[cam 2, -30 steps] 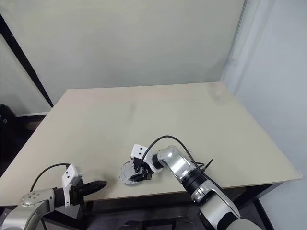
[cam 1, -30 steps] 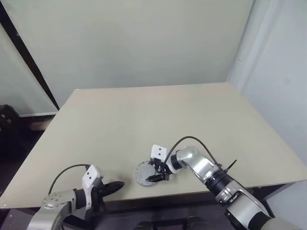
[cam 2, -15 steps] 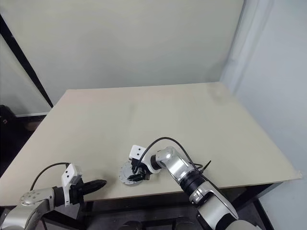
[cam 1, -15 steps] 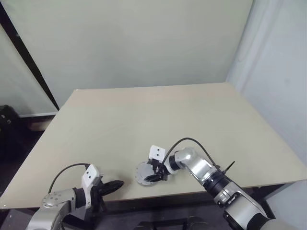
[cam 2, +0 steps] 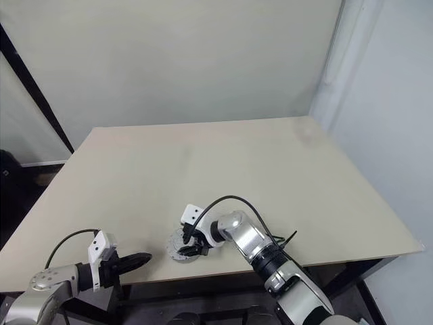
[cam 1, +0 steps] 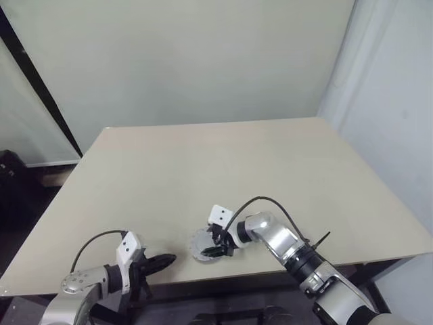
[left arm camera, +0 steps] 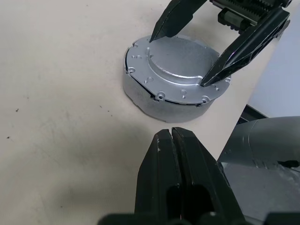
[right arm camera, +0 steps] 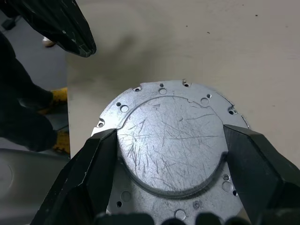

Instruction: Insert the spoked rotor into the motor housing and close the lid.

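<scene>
I see the round silver-grey metal motor housing [left arm camera: 176, 91] sitting near the front edge of the pale beige tabletop [cam 1: 223, 162], with the pale scratched metal lid [right arm camera: 171, 145], plain grey face up, lying flat across its top. The lid's raised round centre is ringed by a flange with small holes. My right gripper [left arm camera: 180, 58] reaches in over the housing from the robot's right, its two black fingers [right arm camera: 93, 161] spread wide, one on each side of the lid's raised centre and resting against its edge; from the left wrist view the tips touch down on the flange at opposite sides. The spoked rotor is hidden under the lid if it is inside, so I cannot tell where it is. My left gripper [left arm camera: 171, 136] hovers just beside the housing on the robot's left, near the table's front edge, its black fingers pressed tight together with nothing between them, pointing towards the housing but apart from it.
</scene>
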`<state>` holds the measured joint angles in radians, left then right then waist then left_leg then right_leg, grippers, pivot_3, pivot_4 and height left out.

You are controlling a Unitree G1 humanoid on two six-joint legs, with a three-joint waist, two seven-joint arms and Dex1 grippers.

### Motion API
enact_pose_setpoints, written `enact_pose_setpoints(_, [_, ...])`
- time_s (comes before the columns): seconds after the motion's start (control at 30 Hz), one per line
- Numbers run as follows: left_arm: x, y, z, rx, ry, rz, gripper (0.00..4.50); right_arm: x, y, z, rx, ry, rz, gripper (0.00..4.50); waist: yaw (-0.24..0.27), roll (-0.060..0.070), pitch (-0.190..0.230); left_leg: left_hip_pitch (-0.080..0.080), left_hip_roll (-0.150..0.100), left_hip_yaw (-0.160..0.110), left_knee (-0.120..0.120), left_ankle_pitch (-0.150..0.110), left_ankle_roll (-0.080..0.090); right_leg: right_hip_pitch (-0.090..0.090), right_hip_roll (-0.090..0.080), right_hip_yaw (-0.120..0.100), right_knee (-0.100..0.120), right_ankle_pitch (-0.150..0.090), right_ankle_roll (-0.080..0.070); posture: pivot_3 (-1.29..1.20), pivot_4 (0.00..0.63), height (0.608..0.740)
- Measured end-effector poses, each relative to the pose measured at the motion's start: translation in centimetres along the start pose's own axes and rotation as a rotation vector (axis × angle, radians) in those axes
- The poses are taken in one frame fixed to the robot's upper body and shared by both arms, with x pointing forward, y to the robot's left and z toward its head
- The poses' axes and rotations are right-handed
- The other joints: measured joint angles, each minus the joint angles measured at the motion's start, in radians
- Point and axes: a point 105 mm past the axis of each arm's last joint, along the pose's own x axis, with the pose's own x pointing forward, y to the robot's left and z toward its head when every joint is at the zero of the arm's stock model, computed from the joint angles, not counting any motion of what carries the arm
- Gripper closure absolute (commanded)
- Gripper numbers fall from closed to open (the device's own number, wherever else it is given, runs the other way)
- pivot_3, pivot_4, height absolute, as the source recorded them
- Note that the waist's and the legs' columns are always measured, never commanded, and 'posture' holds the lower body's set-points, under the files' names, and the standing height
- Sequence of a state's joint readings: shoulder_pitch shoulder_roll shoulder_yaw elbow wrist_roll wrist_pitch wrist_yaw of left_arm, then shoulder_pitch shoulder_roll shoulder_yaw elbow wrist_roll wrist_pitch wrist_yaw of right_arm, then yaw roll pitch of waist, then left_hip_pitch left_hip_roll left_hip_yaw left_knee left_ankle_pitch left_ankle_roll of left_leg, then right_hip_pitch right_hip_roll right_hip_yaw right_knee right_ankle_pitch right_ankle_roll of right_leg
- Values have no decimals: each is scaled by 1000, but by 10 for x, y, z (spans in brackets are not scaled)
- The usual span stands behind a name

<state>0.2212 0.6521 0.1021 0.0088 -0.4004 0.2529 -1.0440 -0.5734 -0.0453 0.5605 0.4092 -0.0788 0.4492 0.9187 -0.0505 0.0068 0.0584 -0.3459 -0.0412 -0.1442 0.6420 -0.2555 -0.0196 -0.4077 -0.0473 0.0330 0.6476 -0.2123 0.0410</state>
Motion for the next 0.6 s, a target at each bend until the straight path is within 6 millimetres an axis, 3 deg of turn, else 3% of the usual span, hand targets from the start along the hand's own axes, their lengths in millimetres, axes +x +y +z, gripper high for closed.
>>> enact_pose_setpoints(0.6, [2, 2, 1, 0, -2, 0, 4500, 0, 5, -3, 10, -25, -74, 1231, 0, 0, 0, 1, 0, 1, -1, 0, 0, 0, 0, 1, 0, 0, -1, 0, 0, 740])
